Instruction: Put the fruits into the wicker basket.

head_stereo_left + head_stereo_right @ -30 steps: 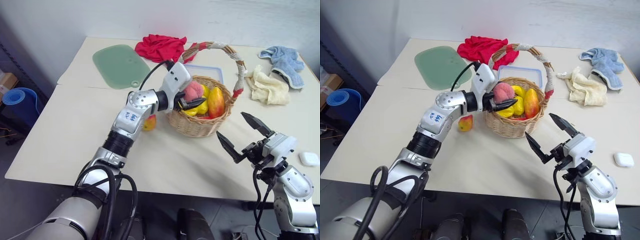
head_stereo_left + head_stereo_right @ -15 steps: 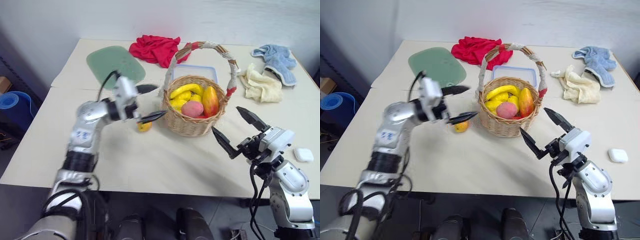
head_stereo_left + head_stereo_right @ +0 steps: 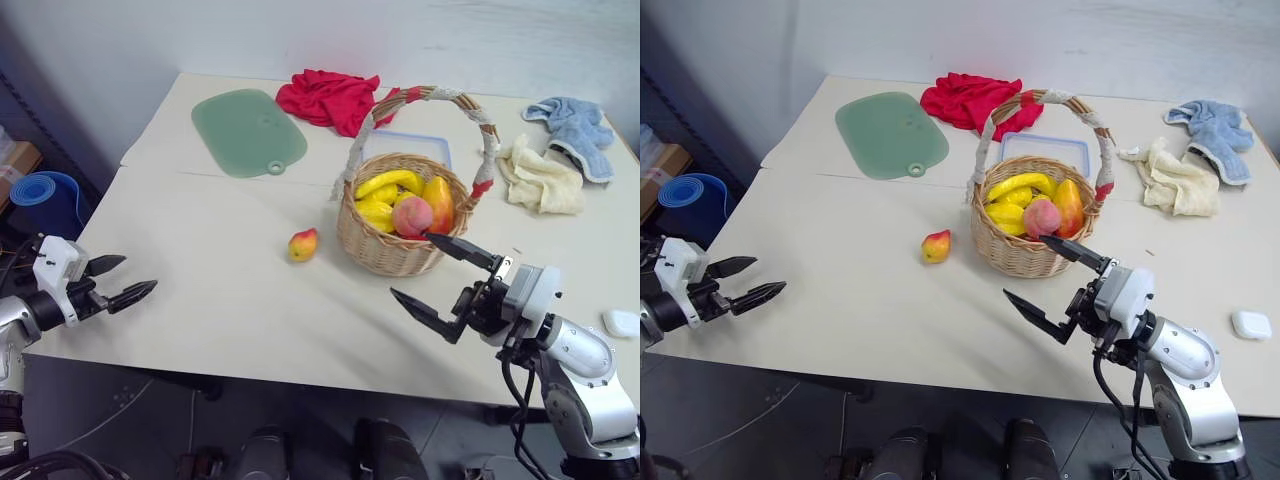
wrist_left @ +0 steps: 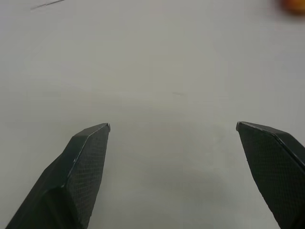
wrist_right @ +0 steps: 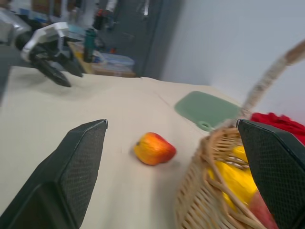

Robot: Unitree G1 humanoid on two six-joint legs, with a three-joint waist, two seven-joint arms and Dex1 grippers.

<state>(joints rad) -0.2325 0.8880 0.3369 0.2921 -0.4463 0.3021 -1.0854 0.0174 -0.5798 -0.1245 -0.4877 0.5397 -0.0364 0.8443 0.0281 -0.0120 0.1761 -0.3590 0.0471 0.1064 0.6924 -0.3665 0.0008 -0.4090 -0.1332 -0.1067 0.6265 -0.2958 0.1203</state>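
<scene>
The wicker basket (image 3: pixel 388 252) stands mid-table with the pink peach (image 3: pixel 412 215) inside it, beside yellow bananas and an orange-red mango. The small red-and-yellow fruit (image 3: pixel 302 244) lies on the table just left of the basket, also seen in the right wrist view as the small fruit (image 5: pixel 154 148). My right gripper (image 3: pixel 410 265) hovers open in front of the basket, pointing left toward that fruit, holding nothing. My left gripper (image 3: pixel 140 275) is open and empty at the table's front left edge, far from both.
A green cutting board (image 3: pixel 245 130) and red cloth (image 3: pixel 330 95) lie at the back. A clear blue-rimmed container (image 3: pixel 405 145) sits behind the basket. Blue (image 3: pixel 575 125) and cream (image 3: pixel 540 180) towels lie back right; a white case (image 3: pixel 622 322) sits front right.
My left gripper opened over the basket, left the peach inside, and swung far left and down to the table's edge. The right gripper shifted slightly left toward the basket front.
</scene>
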